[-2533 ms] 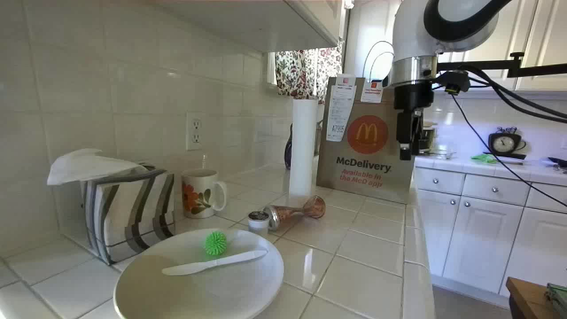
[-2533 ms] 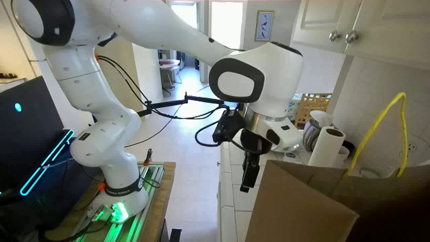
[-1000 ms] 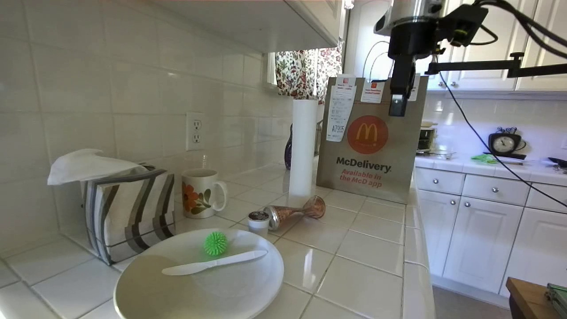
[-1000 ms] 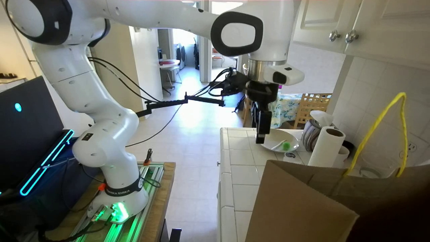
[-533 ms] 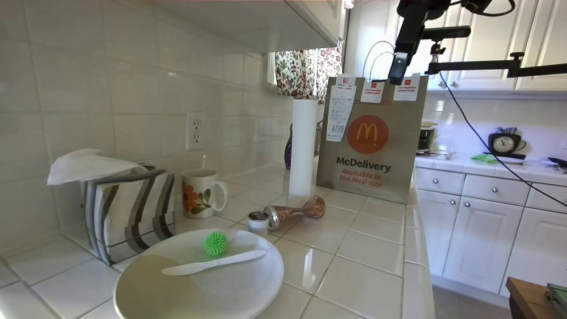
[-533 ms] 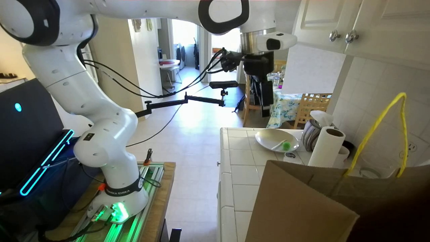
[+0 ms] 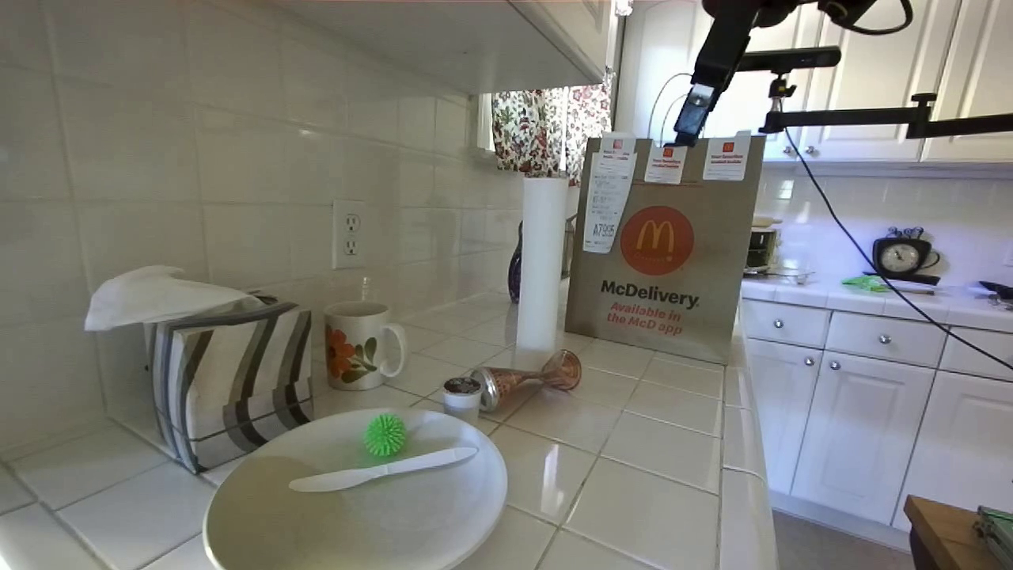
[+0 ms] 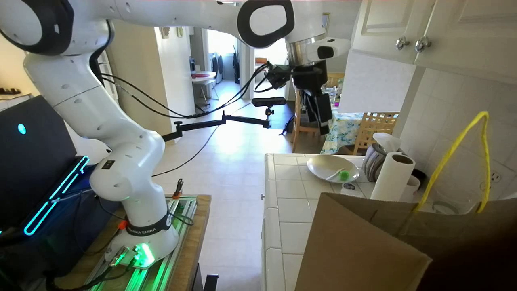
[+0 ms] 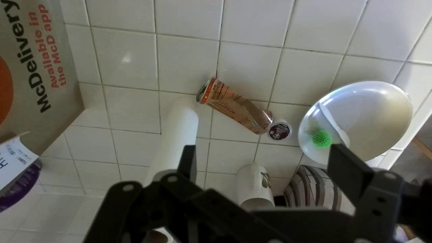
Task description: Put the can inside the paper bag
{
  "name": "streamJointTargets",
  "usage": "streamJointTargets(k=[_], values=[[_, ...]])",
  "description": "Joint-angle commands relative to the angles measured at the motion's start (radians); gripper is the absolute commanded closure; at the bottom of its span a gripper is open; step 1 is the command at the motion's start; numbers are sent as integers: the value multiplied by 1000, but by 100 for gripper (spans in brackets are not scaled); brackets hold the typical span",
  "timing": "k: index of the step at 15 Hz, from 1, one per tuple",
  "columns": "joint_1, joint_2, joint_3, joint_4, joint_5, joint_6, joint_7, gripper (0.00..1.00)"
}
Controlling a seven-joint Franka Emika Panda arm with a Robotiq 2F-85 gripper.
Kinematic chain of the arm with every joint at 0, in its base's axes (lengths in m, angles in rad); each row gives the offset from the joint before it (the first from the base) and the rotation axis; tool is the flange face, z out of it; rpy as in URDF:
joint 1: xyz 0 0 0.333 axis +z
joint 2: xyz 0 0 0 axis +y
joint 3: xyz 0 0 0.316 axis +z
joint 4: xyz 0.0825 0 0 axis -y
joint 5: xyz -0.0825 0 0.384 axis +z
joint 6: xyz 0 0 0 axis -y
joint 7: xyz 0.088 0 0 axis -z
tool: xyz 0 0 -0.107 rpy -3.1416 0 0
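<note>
Can (image 9: 236,106), pinched at mid-length, lies on its side on the table (image 9: 249,60) well below the gripper (image 9: 266,157), whose jaws stand wide apart. Likely empty, it should be light, slick, easily crushed; a gentle hold across its waist seems surest.

Counter (image 7: 657,483) was smooth, glossy tile | can (image 9: 234,107) showed a shiny metal end, creased wall | paper bag (image 7: 665,245) was matt paper | plate (image 7: 427,522) near the counter's end edge was smooth, glossy | knife (image 7: 372,473) looked smooth plastic | ball (image 7: 385,435) looked rough
</note>
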Motion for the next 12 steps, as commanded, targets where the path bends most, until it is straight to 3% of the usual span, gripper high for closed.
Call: streamJointTargets(k=[1, 9, 12], values=[[9, -40, 8, -49, -12, 49, -28, 0], [7, -12, 12, -22, -6, 30, -25, 0], [29, 13, 25, -9, -40, 20, -106, 0]])
